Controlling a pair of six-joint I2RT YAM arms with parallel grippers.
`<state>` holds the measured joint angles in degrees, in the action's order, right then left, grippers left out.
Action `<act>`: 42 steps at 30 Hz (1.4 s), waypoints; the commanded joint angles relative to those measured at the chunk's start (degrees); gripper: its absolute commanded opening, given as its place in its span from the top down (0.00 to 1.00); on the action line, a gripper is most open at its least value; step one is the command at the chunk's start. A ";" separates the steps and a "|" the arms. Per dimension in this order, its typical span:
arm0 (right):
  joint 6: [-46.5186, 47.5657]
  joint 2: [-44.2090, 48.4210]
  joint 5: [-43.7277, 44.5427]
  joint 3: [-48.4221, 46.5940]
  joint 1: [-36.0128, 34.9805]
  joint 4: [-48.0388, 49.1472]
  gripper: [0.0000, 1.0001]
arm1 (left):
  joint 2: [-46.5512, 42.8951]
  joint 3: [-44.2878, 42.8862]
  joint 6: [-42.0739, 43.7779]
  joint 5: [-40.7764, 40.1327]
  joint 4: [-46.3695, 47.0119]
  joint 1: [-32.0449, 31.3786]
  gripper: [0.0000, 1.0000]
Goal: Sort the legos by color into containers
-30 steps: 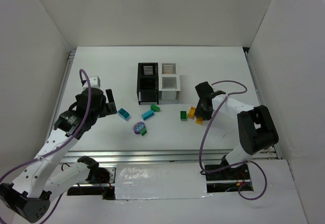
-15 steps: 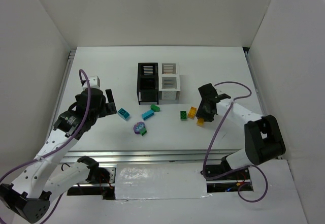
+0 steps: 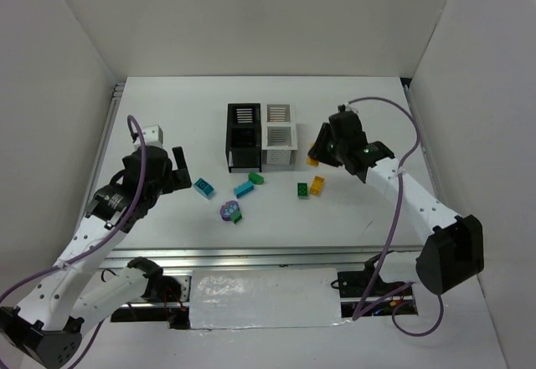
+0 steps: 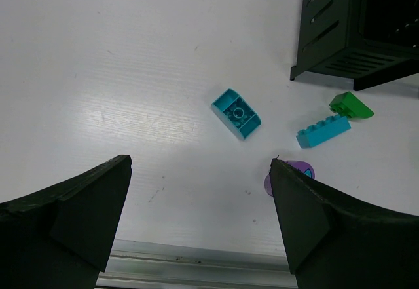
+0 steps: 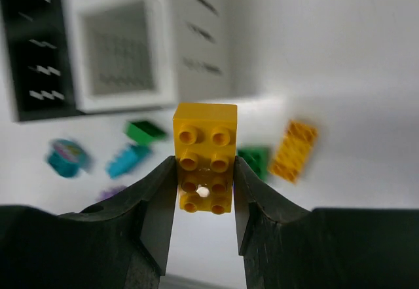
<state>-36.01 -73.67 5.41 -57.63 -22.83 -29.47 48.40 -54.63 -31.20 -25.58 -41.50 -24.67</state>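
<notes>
While the yellow brick (image 5: 204,164) sits pinched between the narrowed jaws of the right gripper (image 5: 204,179), the step in hand looks like delivery. The white container (image 5: 121,59) lies ahead and left of that gripper, so next it likely must centre over that open top. The left gripper (image 4: 200,191) hangs wide open.

Robotics lab bench, white table (image 3: 167,110), plain white enclosure walls (image 3: 251,17), aluminium rail (image 3: 251,256)

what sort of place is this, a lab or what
Most likely a robotics lab test cell: white panels enclose a white table, a left arm and right arm are mounted at its near edge, and lego bricks and small sorting containers sit on it.
</notes>
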 commanded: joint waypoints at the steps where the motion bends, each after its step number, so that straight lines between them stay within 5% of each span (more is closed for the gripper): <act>1: 5.05 -3.92 -1.37 -11.41 -0.29 12.15 1.00 | -1.82 -0.92 1.67 0.80 2.91 -0.03 0.01; 6: 8.75 -19.21 -0.49 -29.69 -0.37 16.19 1.00 | -2.44 -0.83 1.93 0.80 3.18 0.14 0.00; 15: 14.82 -35.92 -0.22 -44.50 -1.08 21.91 1.00 | -7.00 1.02 4.04 6.51 6.78 0.32 0.01; 28: 17.46 -40.50 4.26 -39.85 -4.33 27.18 1.00 | -6.92 1.11 4.92 8.80 7.92 0.49 0.00; 42: 16.23 -40.06 7.33 -33.79 -4.68 28.94 0.88 | -7.36 1.19 5.19 9.32 8.18 0.41 0.00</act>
<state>-19.88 -113.97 11.22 -92.66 -27.24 -4.03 41.74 -53.34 -27.03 -16.97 -35.53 -24.51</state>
